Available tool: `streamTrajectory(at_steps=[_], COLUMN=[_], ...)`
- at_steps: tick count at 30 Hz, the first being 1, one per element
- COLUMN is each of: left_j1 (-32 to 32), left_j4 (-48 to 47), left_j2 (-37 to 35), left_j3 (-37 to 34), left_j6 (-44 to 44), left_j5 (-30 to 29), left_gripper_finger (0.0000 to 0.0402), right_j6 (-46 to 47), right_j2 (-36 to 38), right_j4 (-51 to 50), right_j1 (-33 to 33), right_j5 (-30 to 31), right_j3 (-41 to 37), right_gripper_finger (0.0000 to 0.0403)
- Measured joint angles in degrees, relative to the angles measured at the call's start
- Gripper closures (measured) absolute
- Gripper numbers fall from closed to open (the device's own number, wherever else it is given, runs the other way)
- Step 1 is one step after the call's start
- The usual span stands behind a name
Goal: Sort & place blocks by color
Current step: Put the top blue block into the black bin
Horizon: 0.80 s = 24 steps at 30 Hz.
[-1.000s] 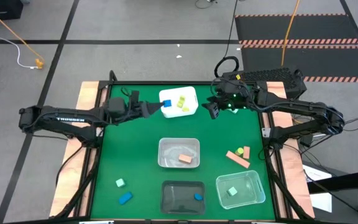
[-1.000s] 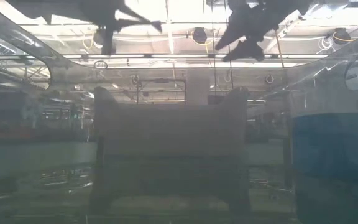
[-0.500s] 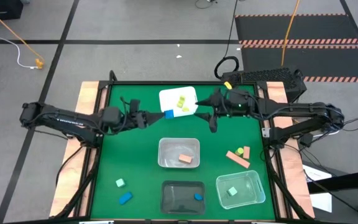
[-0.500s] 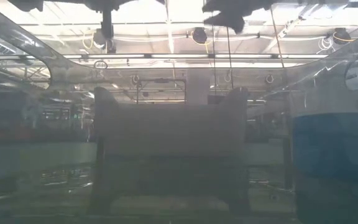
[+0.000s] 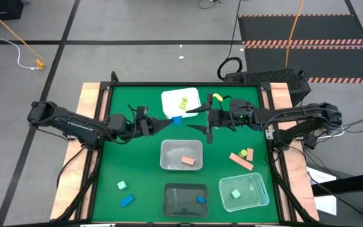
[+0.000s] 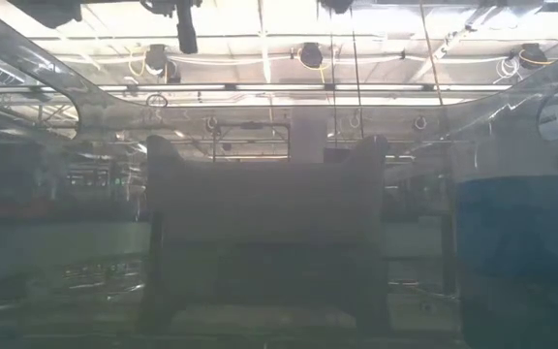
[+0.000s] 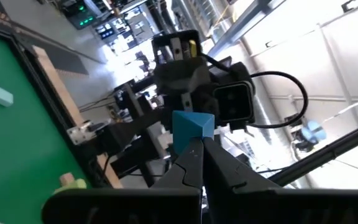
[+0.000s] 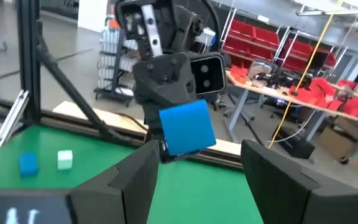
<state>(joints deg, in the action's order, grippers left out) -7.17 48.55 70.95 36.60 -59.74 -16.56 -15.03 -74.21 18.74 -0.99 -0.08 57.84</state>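
— Green baize surface (image 5: 137,151), wooden rails. Entries, please, near edge first, all placed from the centre clear tub (image 5: 181,146).

— Item 1: dark tub (image 5: 169,200), nearer than the centre clear tub; one blue block (image 5: 200,200) in it.
Item 2: second clear tub (image 5: 257,189), nearer and right; one mint block (image 5: 235,195) inside.
Item 3: loose blue bar (image 5: 126,200) and loose mint cube (image 5: 122,185), nearer and left, on the baize.
Item 4: the centre clear tub itself holds one salmon block (image 5: 188,162).
Item 5: two loose salmon bars (image 5: 240,158), just right of it.

— Beyond it?

— Item 6: held blue cube (image 5: 177,119), in the air just beyond the centre clear tub. The left gripper (image 5: 171,122) is clenched on it, fingertips pinching its lower edge. The right gripper (image 5: 192,119) faces it with fingers spread wide, the cube between them, not touched. Reads as a hand-over about to happen.
Item 7: white tub (image 5: 169,99), farthest; yellow-green blocks (image 5: 184,104) inside.

— Tally?

— Roughly half filed, by my judgement. Outstanding: the held blue cube, the blue bar, the mint cube, two salmon bars.
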Motion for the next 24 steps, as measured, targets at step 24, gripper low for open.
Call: streamTrajectory(at_steps=[24], left_j1=[0.01], left_j4=[2.54], left_j2=[1.21], left_j3=[0.02], left_j6=[-1.07], left_j5=[-0.02], left_gripper_finger=[0.0401], right_j6=[10.31], right_j2=[-4.5], right_j4=[8.48], right_j1=[-0.02], right_j5=[0.02], right_j3=[0.0], right_gripper_finger=[0.0183])
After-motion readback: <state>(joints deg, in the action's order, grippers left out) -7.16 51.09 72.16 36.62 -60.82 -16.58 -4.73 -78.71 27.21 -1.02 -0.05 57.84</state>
